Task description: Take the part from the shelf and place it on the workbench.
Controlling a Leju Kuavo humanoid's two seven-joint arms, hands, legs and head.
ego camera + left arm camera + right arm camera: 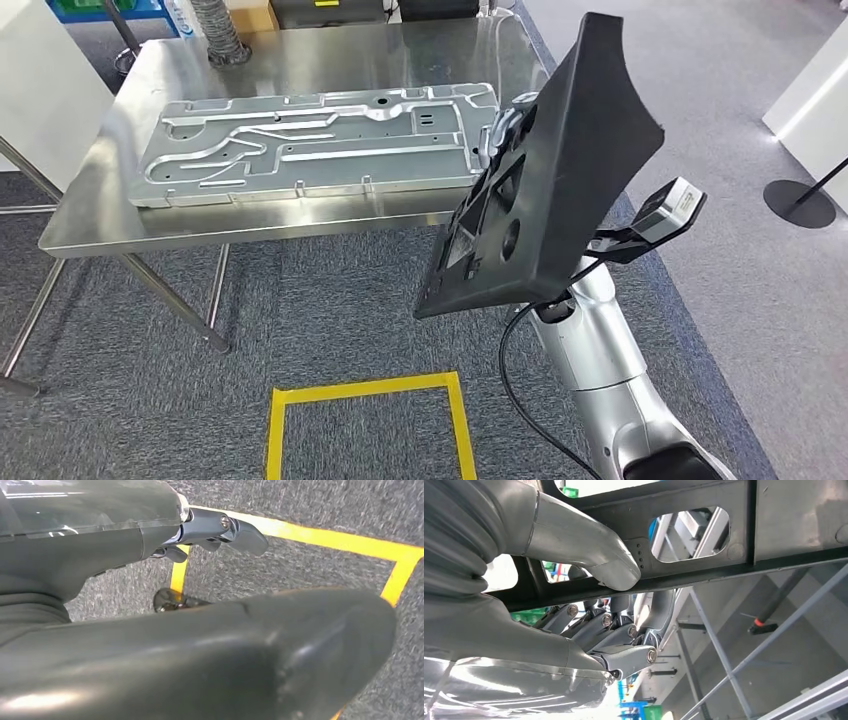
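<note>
The right robot hand (614, 630) grips the black part (560, 170) at right of centre, tilted over the surface (300, 60) edge. Left robot hand (215, 530): open and empty. Carry it forward and level it clear of the metal plate (320, 145).

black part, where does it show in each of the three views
Head view: the black part is right of centre, tilted, held up beside the steel table.
Left wrist view: not in it; that robot hand hangs over carpet.
Right wrist view: it is the dark frame with cut-outs, gripped by the right robot hand.
Shared landmark: the part's cut-out holes.
</note>
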